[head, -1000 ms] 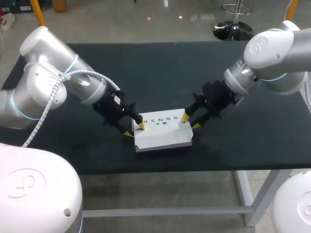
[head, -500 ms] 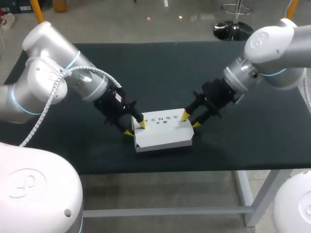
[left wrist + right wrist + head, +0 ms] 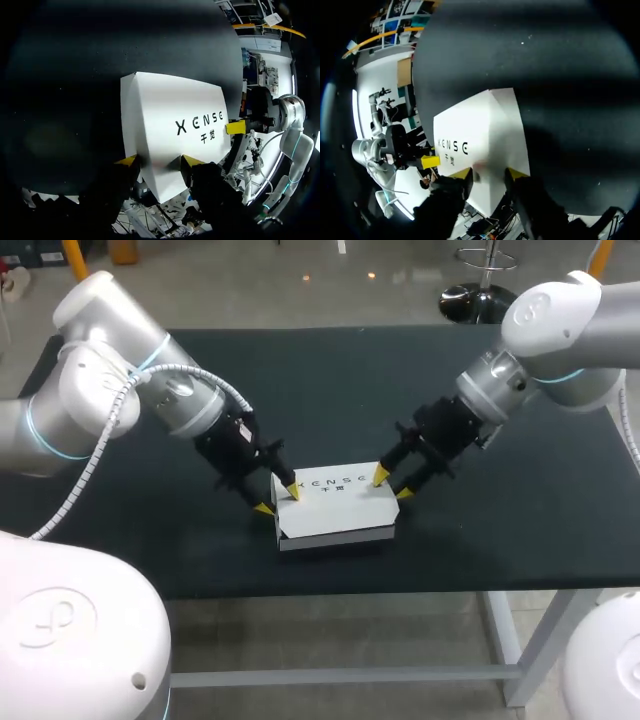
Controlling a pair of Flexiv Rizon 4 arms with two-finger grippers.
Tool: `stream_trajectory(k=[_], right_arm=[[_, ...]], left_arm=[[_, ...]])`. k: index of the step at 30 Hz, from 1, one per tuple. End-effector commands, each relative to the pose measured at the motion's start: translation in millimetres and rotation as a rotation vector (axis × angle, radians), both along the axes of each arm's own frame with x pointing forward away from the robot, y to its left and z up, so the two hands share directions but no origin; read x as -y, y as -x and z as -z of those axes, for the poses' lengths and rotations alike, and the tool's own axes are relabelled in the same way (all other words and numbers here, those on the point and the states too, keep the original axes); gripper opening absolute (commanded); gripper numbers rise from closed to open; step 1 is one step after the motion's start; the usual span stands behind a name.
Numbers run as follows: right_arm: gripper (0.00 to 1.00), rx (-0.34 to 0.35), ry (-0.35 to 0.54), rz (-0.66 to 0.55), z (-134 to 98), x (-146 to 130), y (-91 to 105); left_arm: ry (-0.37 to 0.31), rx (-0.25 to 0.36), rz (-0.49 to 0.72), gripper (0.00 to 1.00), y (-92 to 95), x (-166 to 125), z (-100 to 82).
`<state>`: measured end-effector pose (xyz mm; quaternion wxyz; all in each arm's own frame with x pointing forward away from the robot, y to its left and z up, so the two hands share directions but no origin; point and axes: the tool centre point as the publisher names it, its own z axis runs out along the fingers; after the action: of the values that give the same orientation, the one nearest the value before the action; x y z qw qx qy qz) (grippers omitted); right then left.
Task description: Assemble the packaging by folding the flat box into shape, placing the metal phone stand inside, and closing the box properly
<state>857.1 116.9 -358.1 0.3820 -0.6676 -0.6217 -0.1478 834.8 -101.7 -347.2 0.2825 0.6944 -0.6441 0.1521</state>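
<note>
On the black counter (image 3: 330, 380), left end effector (image 3: 278, 500) and right end effector (image 3: 392, 485) sit open astride the box (image 3: 335, 512); uneven pushing may crush it.

White arms (image 3: 95, 400), black yellow-tipped pincers (image 3: 278, 500) (image 3: 392, 486)

The only lettering stands on the lid of the white box (image 3: 335, 515), in the lower middle of the head view. It is a short row of dark capitals (image 3: 338, 484) with two smaller characters centred beneath. Both wrist views show the same two-line mark on the lid, a brand mark, sharp and dark on the plain white card.
</note>
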Motion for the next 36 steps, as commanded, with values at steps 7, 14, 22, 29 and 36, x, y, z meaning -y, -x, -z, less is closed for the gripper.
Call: stream_trajectory(k=[7, 14, 22, 29, 36], right_arm=[[0.47, -0.023, 0.001, -0.019, -2.2, -4.9, -3.7], [0.47, -0.043, 0.003, -0.025, -4.8, -5.5, -4.5], [0.49, -0.070, 0.002, -0.038, -6.4, -6.4, -4.9], [0.48, -0.083, -0.001, -0.047, -10.0, -7.1, -4.3], [0.48, -0.103, -0.009, -0.062, -13.7, -6.7, -5.2]], left_arm=[[-0.019, -0.013, 0.004, 0.59, -4.4, 4.5, -0.8], [-0.019, -0.031, 0.011, 0.57, -5.8, 2.4, -3.0], [-0.018, -0.062, 0.024, 0.57, -4.6, 1.8, -4.6], [-0.012, -0.086, 0.037, 0.56, -4.9, 3.2, -7.0], [0.014, -0.116, 0.063, 0.54, -6.7, 1.0, -10.9]])
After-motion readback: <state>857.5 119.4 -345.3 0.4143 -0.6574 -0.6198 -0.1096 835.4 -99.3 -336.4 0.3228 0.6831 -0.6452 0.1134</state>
